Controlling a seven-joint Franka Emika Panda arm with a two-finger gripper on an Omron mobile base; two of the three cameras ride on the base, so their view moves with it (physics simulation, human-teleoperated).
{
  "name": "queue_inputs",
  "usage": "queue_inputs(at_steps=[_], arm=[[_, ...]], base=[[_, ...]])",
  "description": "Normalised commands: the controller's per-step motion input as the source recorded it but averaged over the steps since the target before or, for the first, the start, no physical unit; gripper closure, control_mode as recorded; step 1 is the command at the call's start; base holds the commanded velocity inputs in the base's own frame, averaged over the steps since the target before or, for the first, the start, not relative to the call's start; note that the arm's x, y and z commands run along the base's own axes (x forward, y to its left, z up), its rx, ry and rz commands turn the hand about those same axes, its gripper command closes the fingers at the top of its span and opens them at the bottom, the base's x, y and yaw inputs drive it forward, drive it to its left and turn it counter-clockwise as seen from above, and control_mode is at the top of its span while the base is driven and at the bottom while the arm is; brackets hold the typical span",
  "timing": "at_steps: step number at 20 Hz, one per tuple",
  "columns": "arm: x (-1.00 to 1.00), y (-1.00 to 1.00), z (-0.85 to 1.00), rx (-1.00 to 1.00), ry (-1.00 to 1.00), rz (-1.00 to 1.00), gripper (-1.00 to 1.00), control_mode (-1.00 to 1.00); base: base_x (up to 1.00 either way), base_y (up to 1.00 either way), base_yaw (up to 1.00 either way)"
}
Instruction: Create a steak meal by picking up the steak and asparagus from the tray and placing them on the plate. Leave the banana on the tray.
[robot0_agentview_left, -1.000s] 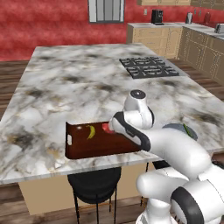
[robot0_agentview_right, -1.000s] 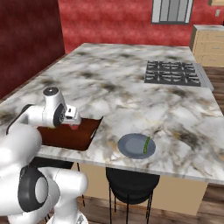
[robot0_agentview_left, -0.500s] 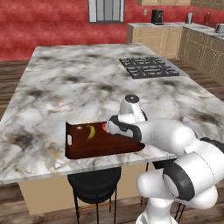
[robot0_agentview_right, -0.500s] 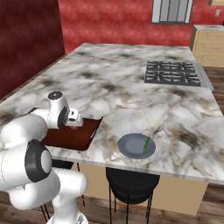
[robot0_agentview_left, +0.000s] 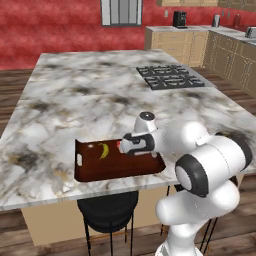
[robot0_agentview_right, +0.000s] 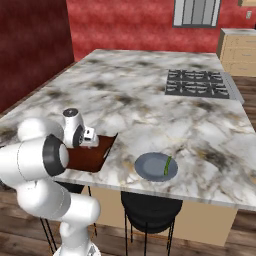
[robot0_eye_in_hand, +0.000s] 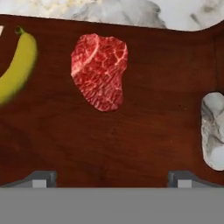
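Note:
The steak (robot0_eye_in_hand: 99, 72), a red-pink marbled chunk, lies flat on the dark wooden tray (robot0_eye_in_hand: 131, 131). The yellow banana (robot0_eye_in_hand: 17, 65) lies beside it on the tray. My gripper (robot0_eye_in_hand: 112, 180) hangs open just above the tray, with the steak ahead of its fingertips (robot0_eye_in_hand: 41, 179) and nothing between them. From the left base view the gripper (robot0_agentview_left: 131, 145) hovers over the tray (robot0_agentview_left: 100, 167) next to the banana (robot0_agentview_left: 104, 150). The grey-blue plate (robot0_agentview_right: 150, 170) sits right of the tray (robot0_agentview_right: 92, 157), near the counter's front edge. The green asparagus (robot0_agentview_right: 168, 165) lies on the plate.
The tray rests at the front edge of a marble island (robot0_agentview_left: 90, 95). A black cooktop (robot0_agentview_right: 197, 82) is set into the far right of the island. Dark stools (robot0_agentview_left: 107, 205) stand under the counter edge. Bare marble stretches behind the tray.
The hand has sunk a little lower over the tray and the arm has folded in closer behind it. The jaws stayed open. Tray, banana, plate and asparagus have not moved.

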Motion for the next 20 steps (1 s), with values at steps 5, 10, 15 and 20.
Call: queue_inputs(at_steps=[5,10,15,20], arm=[[0.39,0.08,-0.3,0.0,0.07,0.01,-1.0,-1.0],[0.35,0.22,-0.27,0.0,0.04,0.01,-1.0,-1.0],[0.35,0.1,-0.26,0.0,0.04,0.0,-1.0,-1.0],[0.31,0.0,-0.26,0.0,0.03,0.0,-1.0,-1.0]], base=[[0.0,0.0,0.0],[0.0,0.0,0.0],[0.0,0.0,0.0],[0.0,0.0,0.0]])
